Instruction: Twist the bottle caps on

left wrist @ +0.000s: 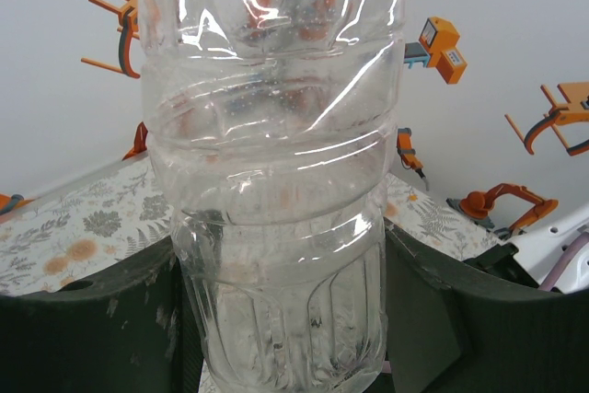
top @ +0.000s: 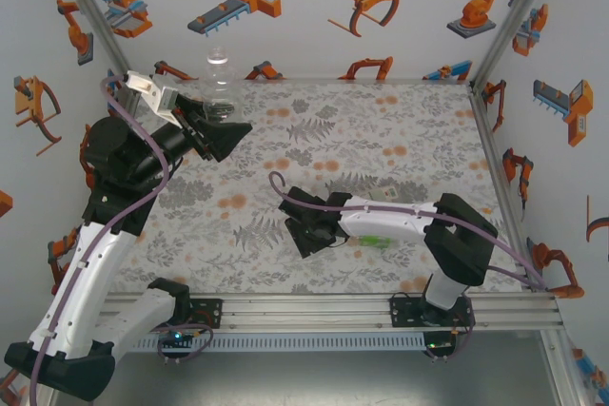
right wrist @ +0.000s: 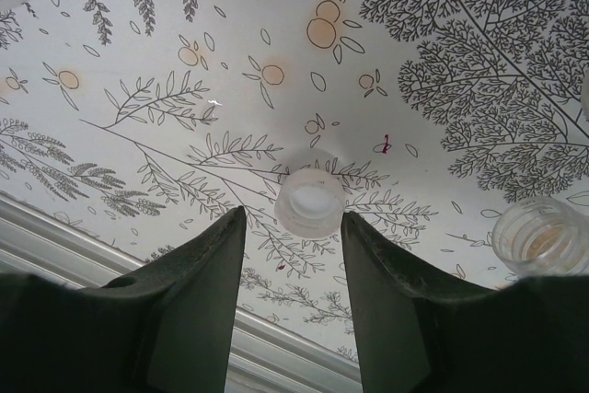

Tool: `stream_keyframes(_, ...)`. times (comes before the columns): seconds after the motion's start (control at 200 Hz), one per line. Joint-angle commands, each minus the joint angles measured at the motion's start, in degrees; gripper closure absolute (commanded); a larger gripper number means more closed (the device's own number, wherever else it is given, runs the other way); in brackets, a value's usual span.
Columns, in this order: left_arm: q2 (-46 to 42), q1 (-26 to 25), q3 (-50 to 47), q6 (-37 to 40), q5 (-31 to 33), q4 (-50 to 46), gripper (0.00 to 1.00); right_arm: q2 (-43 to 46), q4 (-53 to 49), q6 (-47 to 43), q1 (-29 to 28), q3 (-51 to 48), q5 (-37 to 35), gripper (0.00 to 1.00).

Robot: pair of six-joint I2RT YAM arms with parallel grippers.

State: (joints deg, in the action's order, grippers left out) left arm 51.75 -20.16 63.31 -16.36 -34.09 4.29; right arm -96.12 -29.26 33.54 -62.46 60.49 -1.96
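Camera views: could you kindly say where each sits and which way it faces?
Top external: above and behind the bases, looking down on the table; left arm, right arm show.
Left wrist: on-arm, faces the right side wall; its fingers clamp a clear bottle.
Right wrist: on-arm, looks down at a white cap between its fingers.
Shared: top external also shows the bottle.

Bright, even light with faint shadows; glare streaks the clear bottle [left wrist: 276,163], and nearby surfaces seem slightly soft.

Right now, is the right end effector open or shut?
Open. The right end effector has fingers apart; a white cap lies on the table at their tips, unclamped.
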Motion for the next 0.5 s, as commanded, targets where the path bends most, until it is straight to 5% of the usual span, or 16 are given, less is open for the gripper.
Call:
stream_keyframes(0.0, -0.27, 0.15, 0.24, -1.22, -0.01, 2.55, 1.00, -0.74, -0.81, -0.47, -0.36, 0.36, 0.09, 0.54)
stream_keyframes(0.496, -0.15, 0.18, 0.35, -1.57, 0.16, 2.80, 1.00, -2.40, -0.66, -0.60, -0.31, 0.46, 0.39, 0.57)
